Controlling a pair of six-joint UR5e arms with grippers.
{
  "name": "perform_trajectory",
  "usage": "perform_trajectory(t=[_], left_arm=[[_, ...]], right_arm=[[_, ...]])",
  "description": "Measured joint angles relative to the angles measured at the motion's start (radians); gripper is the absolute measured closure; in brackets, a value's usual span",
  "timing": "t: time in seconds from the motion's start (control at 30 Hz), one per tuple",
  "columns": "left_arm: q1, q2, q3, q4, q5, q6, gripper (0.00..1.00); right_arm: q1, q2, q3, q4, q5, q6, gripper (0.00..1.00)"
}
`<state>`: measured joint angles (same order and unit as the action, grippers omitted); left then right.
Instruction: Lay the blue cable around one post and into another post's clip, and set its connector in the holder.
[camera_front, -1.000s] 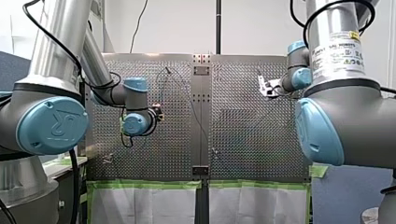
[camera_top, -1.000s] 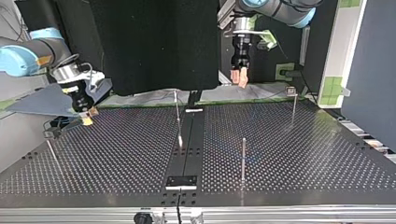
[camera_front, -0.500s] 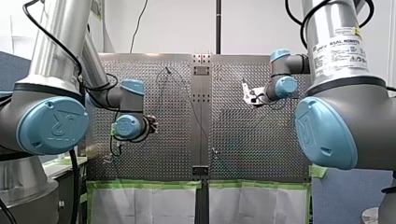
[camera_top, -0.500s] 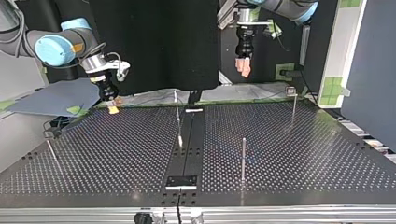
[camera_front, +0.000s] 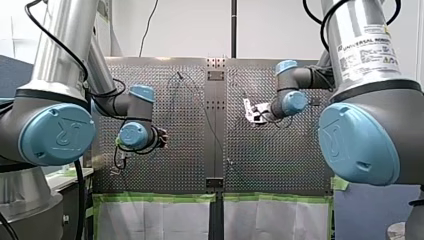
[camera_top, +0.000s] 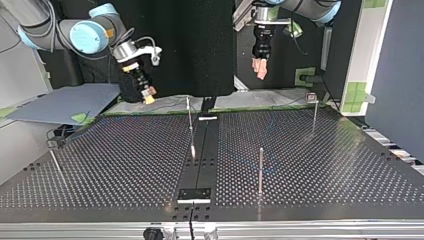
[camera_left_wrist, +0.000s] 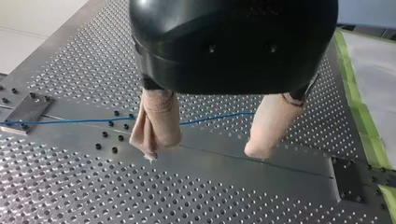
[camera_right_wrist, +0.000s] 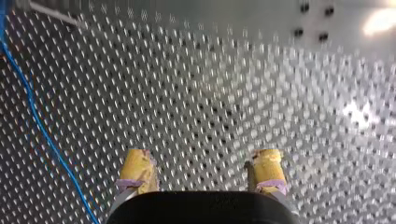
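Note:
The blue cable (camera_left_wrist: 70, 121) lies flat on the perforated table and passes under my left gripper (camera_left_wrist: 203, 153), whose beige padded fingers (camera_left_wrist: 156, 123) stand open above it with nothing between them. One end of the cable reaches a small metal plate (camera_left_wrist: 28, 109). In the right wrist view the blue cable (camera_right_wrist: 42, 135) runs beside my right gripper (camera_right_wrist: 201, 156), whose yellow pads (camera_right_wrist: 137, 168) are open and empty. In the top view my right gripper (camera_top: 146, 96) hangs at the back left and my left gripper (camera_top: 259, 70) is high at the back centre. Both are clear of the table.
Thin posts stand on the table: one at the centre (camera_top: 190, 122), one nearer (camera_top: 260, 170), one with a clip on top at the right (camera_top: 313, 107), one at the left (camera_top: 54, 159). A plate (camera_top: 195, 194) sits on the centre strip near the top view's bottom edge.
My right gripper has swung from the top view's left edge toward the middle and risen. My left gripper has lifted higher at the back. Both stay open.

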<state>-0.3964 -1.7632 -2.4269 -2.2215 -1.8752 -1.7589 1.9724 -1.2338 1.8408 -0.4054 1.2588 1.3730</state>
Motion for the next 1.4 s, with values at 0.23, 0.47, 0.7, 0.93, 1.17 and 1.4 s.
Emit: perform_trajectory(t=[0.23, 0.47, 0.7, 0.93, 1.17, 1.4], left_arm=[[0.0, 0.0, -0.001, -0.007, 0.004, -0.005, 0.0], [0.0, 0.0, -0.001, -0.02, -0.012, -0.008, 0.0], [0.0, 0.0, -0.004, -0.023, -0.021, -0.008, 0.0], [0.0, 0.0, -0.004, -0.023, -0.023, -0.017, 0.0], [0.0, 0.0, -0.005, -0.022, -0.023, -0.019, 0.0], [0.0, 0.0, -0.005, -0.021, -0.02, -0.04, 0.0]], right_arm=[[0.068, 0.001, 0.061, -0.068, 0.044, 0.022, 0.0], [0.136, 0.004, 0.096, -0.136, 0.112, 0.084, 0.0], [0.153, 0.011, 0.133, -0.199, 0.172, 0.146, 0.0], [0.14, 0.047, 0.161, -0.249, 0.206, 0.16, 0.0], [0.143, 0.104, 0.163, -0.306, 0.207, 0.129, 0.0], [0.156, 0.145, 0.164, -0.366, 0.181, 0.12, 0.0]])
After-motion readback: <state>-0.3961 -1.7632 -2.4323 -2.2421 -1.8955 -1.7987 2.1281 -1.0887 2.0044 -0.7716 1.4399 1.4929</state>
